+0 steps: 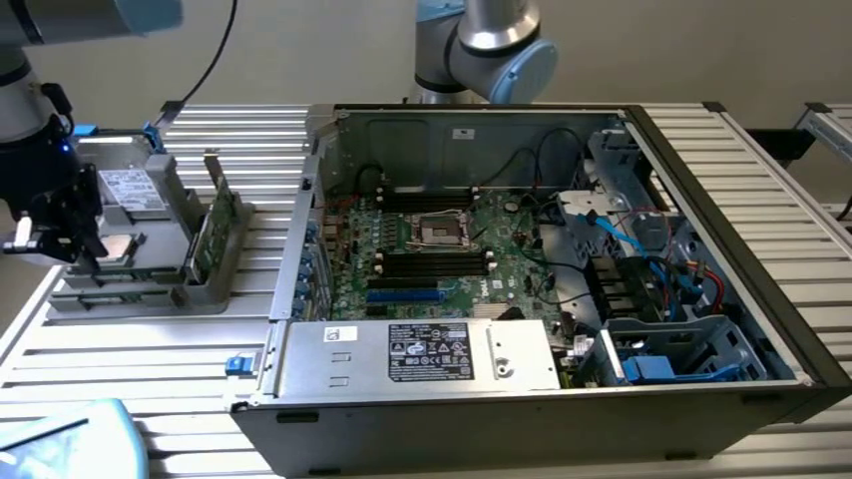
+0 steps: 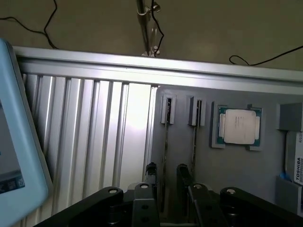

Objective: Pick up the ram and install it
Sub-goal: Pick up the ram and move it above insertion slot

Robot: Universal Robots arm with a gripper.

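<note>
Partly open, the gripper (image 2: pixel 166 174) hangs low over the grey holder (image 2: pixel 236 175) and holds nothing. In the wrist view its two black fingers (image 2: pixel 150 171) stand on either side of the ram (image 2: pixel 165 142). The ram is seen edge-on as a thin stick standing upright in a slot of the holder. There is a gap on each side, so I see no contact. A second thin stick (image 2: pixel 194 142) stands in the next slot, just outside the other finger. Beyond it, the square silver processor chip (image 2: pixel 236 126) lies flat in its own recess. A drive with a Toshiba label (image 2: pixel 296 163) sits at the holder's far edge.

In the exterior view the gripper (image 1: pixel 64 244) is above the holder (image 1: pixel 134 299), which rests on the ribbed bench (image 1: pixel 160 349) near the bench's edge at the exterior view's left. The processor chip (image 1: pixel 118 247) lies just beside the gripper. A taller green card (image 1: pixel 213 230) stands upright further along the holder. The open computer case (image 1: pixel 745 299) fills the bench's middle, well apart from the gripper, with its motherboard (image 1: pixel 453 269) exposed.
</note>
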